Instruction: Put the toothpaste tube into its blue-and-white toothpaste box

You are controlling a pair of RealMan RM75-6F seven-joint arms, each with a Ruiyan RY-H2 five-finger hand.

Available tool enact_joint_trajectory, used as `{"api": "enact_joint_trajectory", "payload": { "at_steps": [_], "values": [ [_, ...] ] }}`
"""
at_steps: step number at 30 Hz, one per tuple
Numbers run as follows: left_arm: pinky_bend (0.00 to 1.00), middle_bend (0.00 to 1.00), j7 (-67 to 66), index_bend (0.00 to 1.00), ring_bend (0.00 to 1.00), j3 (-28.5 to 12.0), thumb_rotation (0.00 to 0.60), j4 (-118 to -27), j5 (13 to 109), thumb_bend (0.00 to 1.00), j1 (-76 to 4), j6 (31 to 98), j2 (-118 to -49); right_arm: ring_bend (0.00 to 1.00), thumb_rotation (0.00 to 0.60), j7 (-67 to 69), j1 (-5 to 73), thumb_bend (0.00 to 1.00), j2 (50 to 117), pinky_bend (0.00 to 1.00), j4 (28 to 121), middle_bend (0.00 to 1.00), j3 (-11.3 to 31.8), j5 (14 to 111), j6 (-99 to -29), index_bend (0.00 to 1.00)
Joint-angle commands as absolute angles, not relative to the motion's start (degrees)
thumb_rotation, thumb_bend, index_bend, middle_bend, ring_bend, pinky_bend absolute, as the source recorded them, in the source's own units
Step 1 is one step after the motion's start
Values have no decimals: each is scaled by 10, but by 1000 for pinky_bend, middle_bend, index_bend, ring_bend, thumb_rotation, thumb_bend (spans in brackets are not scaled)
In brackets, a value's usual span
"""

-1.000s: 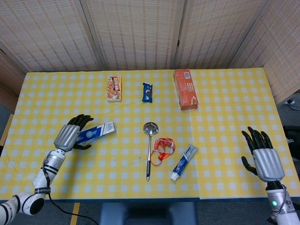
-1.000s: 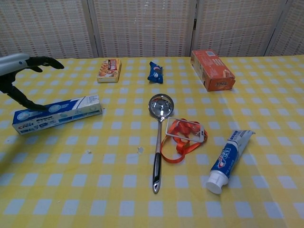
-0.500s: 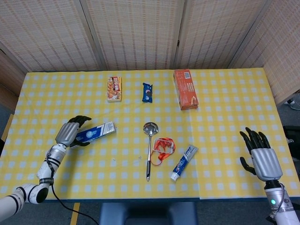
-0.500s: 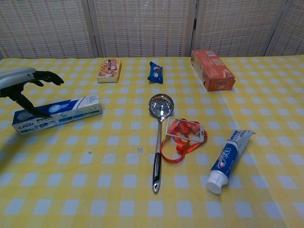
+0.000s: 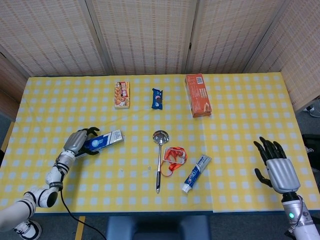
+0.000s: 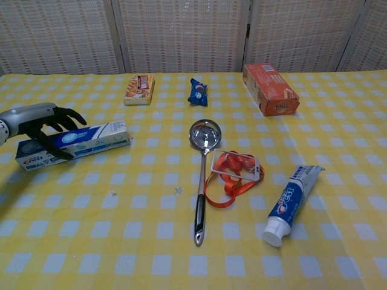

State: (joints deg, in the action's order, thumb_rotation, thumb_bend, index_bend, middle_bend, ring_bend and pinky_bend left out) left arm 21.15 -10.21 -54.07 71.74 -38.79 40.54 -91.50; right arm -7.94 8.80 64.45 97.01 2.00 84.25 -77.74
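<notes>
Toothpaste box [image 6: 72, 144] end under left hand [image 6: 37, 121]

Ladle [image 5: 159, 159], orange ribbon [image 5: 173, 159], snack packs [image 5: 121, 94]

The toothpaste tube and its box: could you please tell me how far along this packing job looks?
Nothing is packed yet. The blue-and-white toothpaste tube with a white cap lies on the yellow checked tablecloth, beside the orange lanyard, far from the blue-and-white toothpaste box. In hand: the left hand rests over the box's left end. The right hand hovers open, empty. Left: lifting the tube and sliding it into the box.
</notes>
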Motion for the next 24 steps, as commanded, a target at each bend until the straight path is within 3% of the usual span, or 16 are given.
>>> {"api": "enact_joint_trajectory", "payload": {
  "at_steps": [1, 10, 16, 24],
  "values": [
    [245, 408, 217, 288, 277, -102, 600, -522, 717, 151, -393, 400, -926, 0, 600, -77, 88, 424, 644, 0, 970, 0, 18, 846, -778, 0],
    [369, 597, 207, 430, 449, -99, 600, -488, 714, 150, -398, 389, -941, 0, 600, -73, 84, 425, 644, 0, 970, 0, 15, 853, -784, 0],
    [462, 705, 189, 521, 547, -107, 600, -504, 711, 150, -388, 428, -938, 0, 600, -71, 80, 424, 642, 0, 972, 0, 11, 862, -791, 0],
    [471, 725, 161, 522, 538, -101, 600, -595, 724, 151, -363, 482, -896, 0, 600, -66, 74, 425, 639, 0, 975, 0, 7, 873, -801, 0]
  ]
}}
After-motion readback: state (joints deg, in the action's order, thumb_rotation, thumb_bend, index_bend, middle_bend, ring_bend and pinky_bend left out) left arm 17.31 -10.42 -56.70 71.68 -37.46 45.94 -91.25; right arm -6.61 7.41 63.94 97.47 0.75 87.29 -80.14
